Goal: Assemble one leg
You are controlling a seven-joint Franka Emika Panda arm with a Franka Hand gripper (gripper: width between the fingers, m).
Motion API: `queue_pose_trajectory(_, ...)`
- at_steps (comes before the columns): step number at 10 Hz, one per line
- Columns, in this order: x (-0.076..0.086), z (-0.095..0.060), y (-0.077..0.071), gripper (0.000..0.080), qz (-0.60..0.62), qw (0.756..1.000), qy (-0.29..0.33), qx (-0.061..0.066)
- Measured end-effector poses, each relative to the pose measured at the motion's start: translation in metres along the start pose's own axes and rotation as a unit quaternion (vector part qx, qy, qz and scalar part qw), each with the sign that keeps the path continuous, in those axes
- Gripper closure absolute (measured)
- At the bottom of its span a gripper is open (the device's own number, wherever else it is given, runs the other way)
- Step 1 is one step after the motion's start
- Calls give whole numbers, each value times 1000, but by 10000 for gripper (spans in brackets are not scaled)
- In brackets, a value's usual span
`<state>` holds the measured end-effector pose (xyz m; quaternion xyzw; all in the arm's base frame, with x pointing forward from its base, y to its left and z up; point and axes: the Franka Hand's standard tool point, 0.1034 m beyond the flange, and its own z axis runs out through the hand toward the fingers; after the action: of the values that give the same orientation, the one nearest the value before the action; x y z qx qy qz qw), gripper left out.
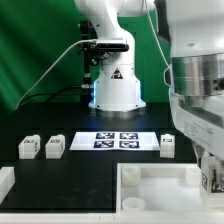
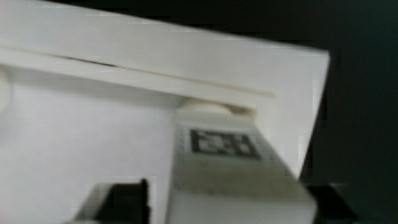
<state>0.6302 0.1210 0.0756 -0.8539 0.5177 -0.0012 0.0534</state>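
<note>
My gripper (image 2: 222,205) is open around a leg (image 2: 228,160), a white post with a black-and-white tag on its face. The dark fingers (image 2: 121,202) stand on either side of it. The leg's far end meets a round boss at the rim of the large white panel (image 2: 107,120). In the exterior view the gripper (image 1: 207,185) hangs at the right, over the panel's (image 1: 150,185) right end, with the leg's tag (image 1: 208,180) showing. Three more legs stand on the table: two at the left (image 1: 28,148) (image 1: 54,147) and one at the right (image 1: 168,146).
The marker board (image 1: 117,140) lies mid-table in front of the robot's base (image 1: 115,92). A white block (image 1: 5,180) sits at the exterior view's left edge. A green backdrop stands behind.
</note>
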Motion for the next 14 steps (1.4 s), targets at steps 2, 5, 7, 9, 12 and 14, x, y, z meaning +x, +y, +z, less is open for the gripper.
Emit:
queue_pose_trajectory(2,3,0,1,181,-89,996,1,1)
queue_pose_trajectory(5,8,-1,1,151,-359,933,15,-11)
queue_pose_trajectory(7,8,-3,-2,150,-529,848,17,-18)
queue_pose_trajectory(9,9,-3,-2,150,-497,868,17,-17)
queue_pose_trajectory(12,8,-2,-2,337,-403,915,18,-14)
queue_pose_trajectory(14,8,-2,-1,509,-291,956,19,-13)
